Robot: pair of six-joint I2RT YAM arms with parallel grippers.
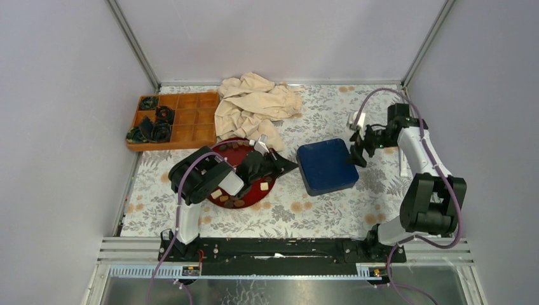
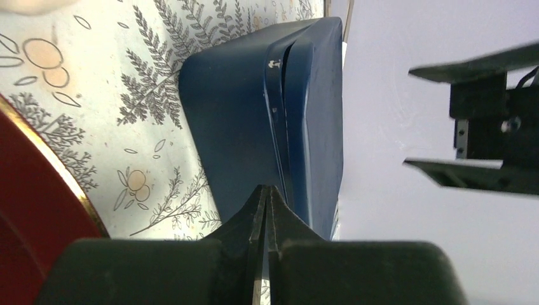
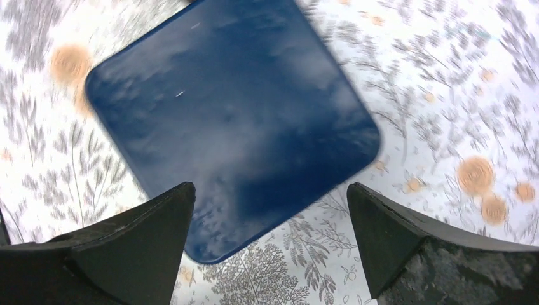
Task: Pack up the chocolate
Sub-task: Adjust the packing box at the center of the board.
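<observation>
Left hand point(image 2: 267, 190) tight, empty, low beside red plate point(image 2: 32, 229); right hand point(image 3: 270, 190) wide above blue box point(image 3: 235, 114).

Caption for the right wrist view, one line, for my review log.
Open right end effector hovering over the dark blue box on the floral tablecloth.

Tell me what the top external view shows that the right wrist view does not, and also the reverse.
Only the top external view shows the red plate with chocolate pieces, the wooden tray holding dark crumpled things, the beige cloth, and the left gripper, shut, at the plate's rim. Only the right wrist view shows, from close above, how wide the right gripper is open. Both views show the blue box, lid on, and the floral tablecloth.
</observation>
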